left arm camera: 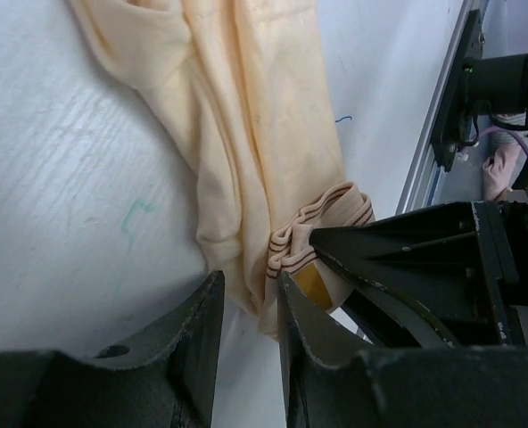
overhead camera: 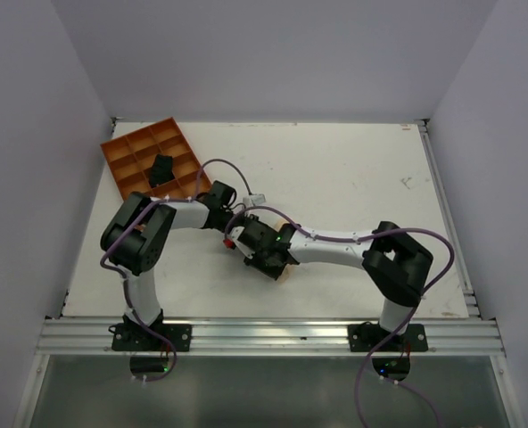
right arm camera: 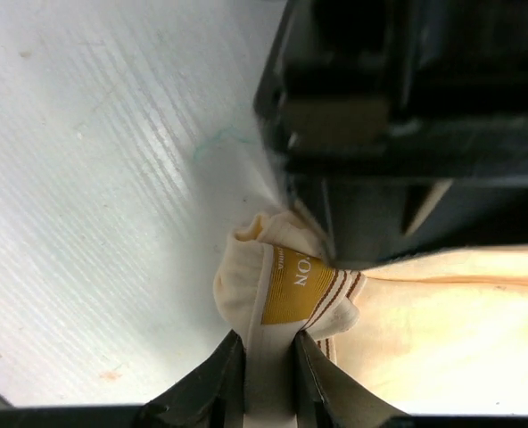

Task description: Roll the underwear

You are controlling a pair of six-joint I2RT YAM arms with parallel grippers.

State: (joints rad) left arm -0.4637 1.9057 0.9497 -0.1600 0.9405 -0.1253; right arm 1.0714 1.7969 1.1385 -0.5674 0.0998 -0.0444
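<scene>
Underwear (right arm camera: 424, 330) pinched by low, inward-reaching right tool (right arm camera: 267, 349).

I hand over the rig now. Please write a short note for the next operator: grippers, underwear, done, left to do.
Left gripper: open a little, empty, tips at the edge of the underwear.
Right gripper: shut on the waistband end.
Underwear: long wrinkled strip on the table, between the arms.
Done: only the waistband end is curled over.
To do: roll the whole length.

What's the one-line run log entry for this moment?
left end effector: slightly open at underwear edge | right end effector: shut on bunched waistband | rest of fabric: lying on table
</scene>
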